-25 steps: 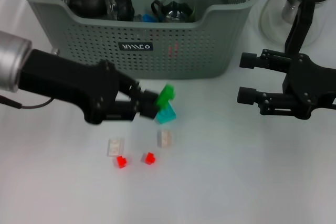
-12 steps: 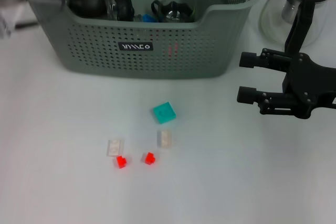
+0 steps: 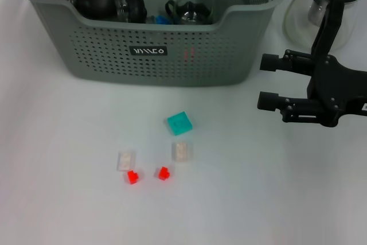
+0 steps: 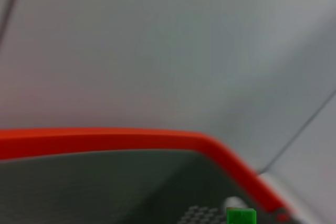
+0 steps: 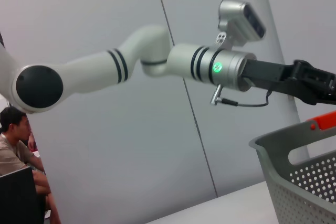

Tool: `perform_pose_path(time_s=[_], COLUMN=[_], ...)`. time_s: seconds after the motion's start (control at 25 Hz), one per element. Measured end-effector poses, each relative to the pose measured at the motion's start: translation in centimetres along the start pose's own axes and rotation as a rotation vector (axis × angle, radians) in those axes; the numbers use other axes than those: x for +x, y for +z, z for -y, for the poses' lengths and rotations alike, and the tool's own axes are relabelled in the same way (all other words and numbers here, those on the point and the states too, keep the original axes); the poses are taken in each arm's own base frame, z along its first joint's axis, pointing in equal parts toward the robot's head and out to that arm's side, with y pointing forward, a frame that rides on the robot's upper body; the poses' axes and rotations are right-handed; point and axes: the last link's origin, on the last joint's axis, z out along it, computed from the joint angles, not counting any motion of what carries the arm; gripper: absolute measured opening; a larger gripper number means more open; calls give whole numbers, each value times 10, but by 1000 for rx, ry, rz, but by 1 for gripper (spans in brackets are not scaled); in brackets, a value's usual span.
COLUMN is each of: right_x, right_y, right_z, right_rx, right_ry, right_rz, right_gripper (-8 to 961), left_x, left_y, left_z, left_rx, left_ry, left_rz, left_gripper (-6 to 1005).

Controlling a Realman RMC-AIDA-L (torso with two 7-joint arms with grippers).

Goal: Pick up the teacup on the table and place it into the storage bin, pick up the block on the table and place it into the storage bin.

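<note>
since a second ago the left arm has left the head view entirely, and the small green block it was carrying beside the teal one has gone with it. the left wrist view now shows that green plastic block (image 4: 241, 216) low at the frame edge over a perforated grey wall with an orange rim, so the arm appears to be above the large grey-green perforated plastic storage bin (image 3: 189, 61); whether the left jaws pinch the block or have let go, i cannot tell. the right wrist view catches the left arm (image 5: 210, 66) reaching out over the bin's corner.

the black right gripper (image 3: 269, 81) hangs beside the bin's right end, its two fingers spread wide with nothing between them, shifted only a touch.

on the white table (image 3: 275, 199) the flat teal square block (image 3: 179, 123) lies just in front of the bin. nearer the robot sit two pale translucent blocks (image 3: 180, 151) and two tiny red blocks (image 3: 163, 172), all unmoved. dark teapots and a glass piece (image 3: 192, 10) rest inside the bin.

the teal block looks light, rigid and smooth; it should take a pinch across two opposite flat edges, squarely, since a corner grip could let it twist out.
</note>
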Motion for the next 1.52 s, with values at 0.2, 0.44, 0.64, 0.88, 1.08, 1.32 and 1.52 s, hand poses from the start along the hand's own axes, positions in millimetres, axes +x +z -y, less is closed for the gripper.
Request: perform_pose_path(time_s=[0.2, 0.44, 0.64, 0.88, 1.08, 1.32, 1.52], right_x=[-1, -1, -1, -2, -2, 0, 1], right_y=[2, 3, 4, 4, 4, 2, 2], right_z=[0, 0, 0, 0, 0, 0, 1], right_rx=[-3, -8, -10, -11, -10, -1, 5], right_ry=[-2, -1, -1, -2, -2, 2, 3], right_rz=[1, 4, 4, 3, 2, 1, 1], right_gripper=[851, 851, 851, 850, 850, 850, 850], left_x=[22, 20, 5, 5, 14, 6, -17], left_y=[6, 37, 62, 69, 43, -6, -43], left_z=[-9, -16, -24, -26, -36, -47, -36], left_rx=[155, 338, 422, 444, 326, -66, -404], left_ry=[102, 240, 341, 360, 308, 176, 40], left_rz=[129, 350, 437, 398, 164, -160, -372], left_gripper=[231, 236, 239, 357, 502, 697, 902])
